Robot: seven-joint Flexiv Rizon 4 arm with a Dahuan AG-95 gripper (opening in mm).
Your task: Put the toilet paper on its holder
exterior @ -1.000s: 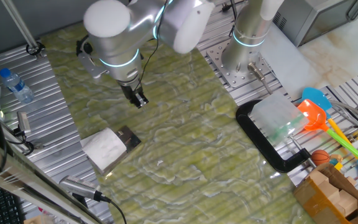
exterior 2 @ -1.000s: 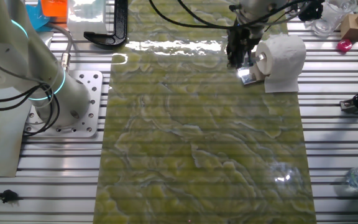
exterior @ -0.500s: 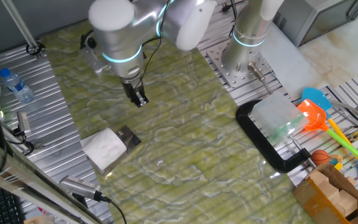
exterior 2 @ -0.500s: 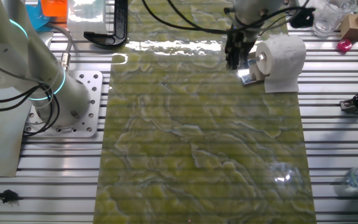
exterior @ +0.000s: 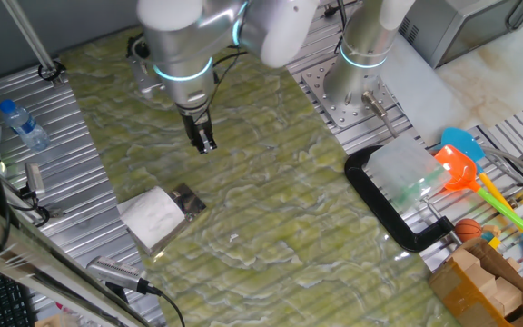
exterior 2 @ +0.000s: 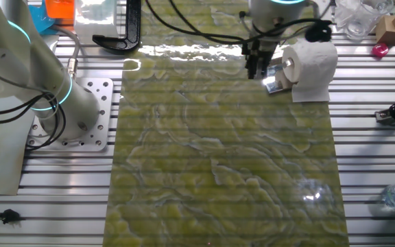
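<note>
One fixed view showed the tool (exterior: 206, 143) empty, jaws nearly together; below it the toilet paper (exterior: 152, 216) sat on its holder (exterior: 189, 201), probably soft, light, best gripped gently across its sides.

A green-yellow marbled mat (exterior: 271, 209) covers the middle of the desk (exterior: 62, 136), whose bare parts are ribbed metal slats. At the left edge lies a clear water bottle (exterior: 23, 124) with a blue cap. To the right of the mat a big black C-shaped clamp (exterior: 384, 213) rests flat, with a clear plastic box (exterior: 405, 171) lying over it. Further right sit a blue and orange toy scoop (exterior: 461, 159), a small orange ball (exterior: 468, 229) and a cardboard box (exterior: 484, 282). Near the left front lies a grey handle with a cable (exterior: 121, 275).
</note>
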